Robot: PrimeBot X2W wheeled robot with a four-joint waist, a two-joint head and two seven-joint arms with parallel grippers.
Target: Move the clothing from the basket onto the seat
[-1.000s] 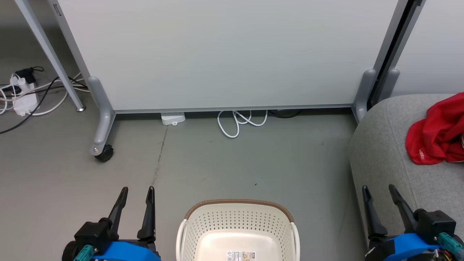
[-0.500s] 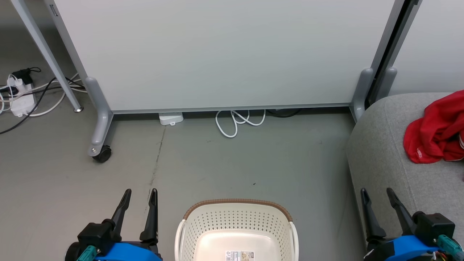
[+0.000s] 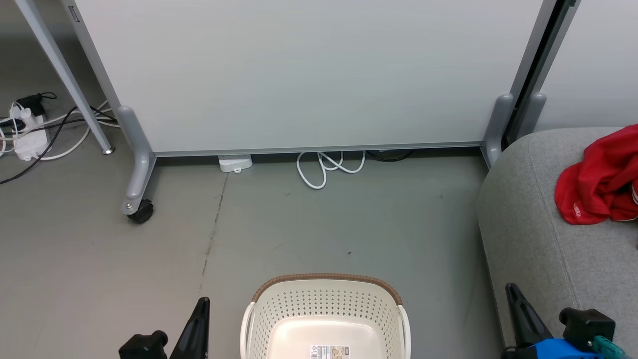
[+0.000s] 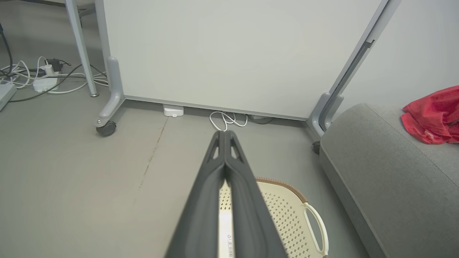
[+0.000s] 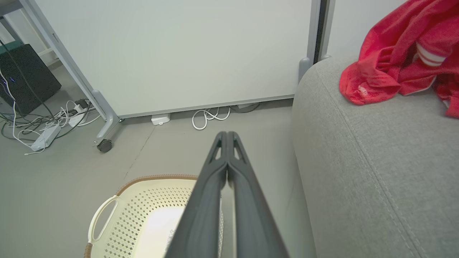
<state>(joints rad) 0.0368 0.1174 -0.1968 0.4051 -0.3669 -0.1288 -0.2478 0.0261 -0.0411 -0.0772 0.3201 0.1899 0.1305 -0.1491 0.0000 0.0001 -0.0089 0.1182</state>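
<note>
The cream perforated basket (image 3: 326,319) with its brown rim stands on the floor at the bottom centre, holding nothing but a label on its bottom. Bright red clothing (image 3: 600,182) lies bunched on the grey seat (image 3: 538,234) at the right, also seen as clothing (image 5: 398,61) on the seat (image 5: 376,161). My left gripper (image 3: 202,306) is low at the basket's left, shut and holding nothing, its fingers pressed together in the left wrist view (image 4: 225,134). My right gripper (image 3: 511,289) is beside the seat's front edge, shut with nothing held (image 5: 226,134).
A wheeled white partition (image 3: 309,75) stands behind the basket, with a caster (image 3: 139,212) at its left foot. A white cable coil (image 3: 326,167) and a small white box lie under it. Power strips and cords (image 3: 30,132) lie at the far left.
Both grippers have gone from open to shut and dropped lower in the head view. The basket and the clothing have not moved.
</note>
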